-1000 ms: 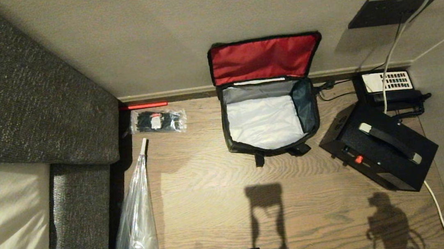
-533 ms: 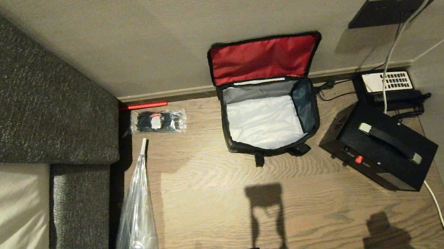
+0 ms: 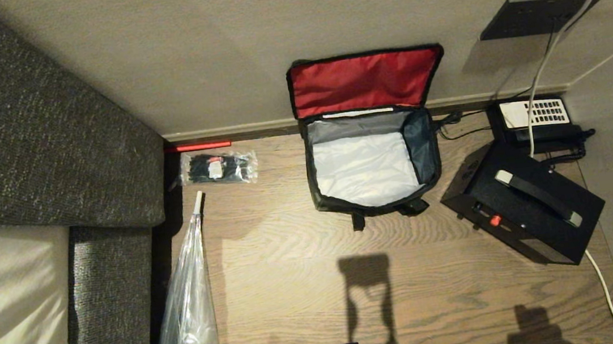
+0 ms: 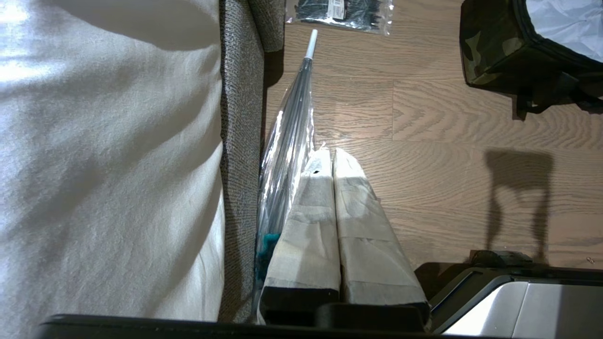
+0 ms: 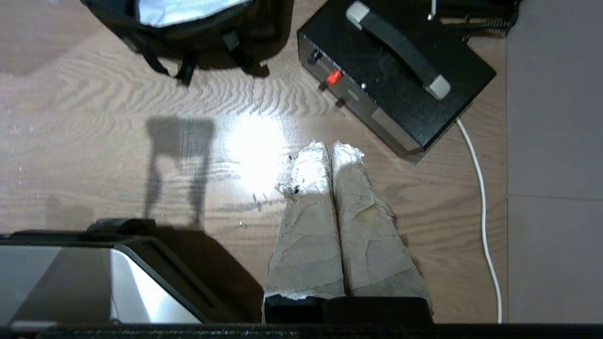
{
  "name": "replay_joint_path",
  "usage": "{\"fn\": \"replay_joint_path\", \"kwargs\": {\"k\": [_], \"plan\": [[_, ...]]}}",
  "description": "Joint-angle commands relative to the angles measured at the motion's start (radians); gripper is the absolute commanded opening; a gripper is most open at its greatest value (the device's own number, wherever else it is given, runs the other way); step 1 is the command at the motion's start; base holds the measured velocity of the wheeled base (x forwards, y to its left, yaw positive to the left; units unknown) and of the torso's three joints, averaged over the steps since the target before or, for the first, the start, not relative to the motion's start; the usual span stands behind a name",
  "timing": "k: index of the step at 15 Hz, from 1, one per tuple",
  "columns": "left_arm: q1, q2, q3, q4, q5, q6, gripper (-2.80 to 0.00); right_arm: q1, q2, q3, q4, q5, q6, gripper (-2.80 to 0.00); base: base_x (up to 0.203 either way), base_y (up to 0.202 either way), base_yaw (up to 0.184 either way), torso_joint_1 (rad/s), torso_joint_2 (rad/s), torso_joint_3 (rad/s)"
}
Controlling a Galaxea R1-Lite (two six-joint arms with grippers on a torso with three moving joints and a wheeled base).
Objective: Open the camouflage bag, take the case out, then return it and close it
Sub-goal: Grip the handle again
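- The case [image 3: 524, 206], a black rectangular box with a textured hard shell, a black strap handle with pale end caps and a small red spot on its front face, stands on the wooden floor [image 3: 296, 287] just beside the right side of the bag, turned at an angle to it.
- The camouflage bag [image 3: 371, 159], a boxy soft fabric bag in green, brown and black with black trim, sits against the wall. Its red-lined lid [image 3: 365, 81] stands open against the wall; the pale grey interior is empty.
- Task status, as I judge it: opening and removal are done; return and closing remain.
- My right gripper [image 5: 330, 157] hovers over bare floor near the case, its taped fingers pressed together and holding nothing.
- My left gripper [image 4: 330, 162] is parked beside the grey sofa [image 4: 240, 141] and a clear plastic sleeve [image 4: 287, 146], fingers likewise pressed together, empty.
- Handling estimate: the case looks rigid and probably fairly heavy; the shell offers little grip. Take hold at the middle of the handle [image 5: 398, 49].
- The bag walls are soft and may fold inward; lower the case squarely.
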Motion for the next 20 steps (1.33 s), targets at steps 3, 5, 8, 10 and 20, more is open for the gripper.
{"fn": "replay_joint_path", "kwargs": {"k": [3,5,8,10,20], "plan": [[0.0,-0.002,0.002,-0.001,0.0,0.0,-2.8,0.0,-0.01,0.002,-0.001,-0.001,-0.001,-2.8,0.0,0.0,0.0,0.0,0.0,0.0],[0.002,-0.002,0.002,0.0,0.0,0.0,-2.8,0.0,-0.01,0.0,-0.001,0.0,-0.001,-2.8,0.0,0.0,0.0,0.0,0.0,0.0],[0.0,-0.002,0.003,-0.001,0.0,0.0,-2.8,0.0,-0.01,0.0,-0.001,0.0,-0.001,-2.8,0.0,0.0,0.0,0.0,0.0,0.0],[0.002,-0.002,0.003,0.0,0.0,0.0,-2.8,0.0,-0.01,0.0,-0.001,0.0,-0.001,-2.8,0.0,0.0,0.0,0.0,0.0,0.0],[0.0,-0.002,0.003,-0.001,0.0,0.0,-2.8,0.0,-0.01,0.001,-0.001,0.0,-0.001,-2.8,0.0,0.0,0.0,0.0,0.0,0.0]]}}
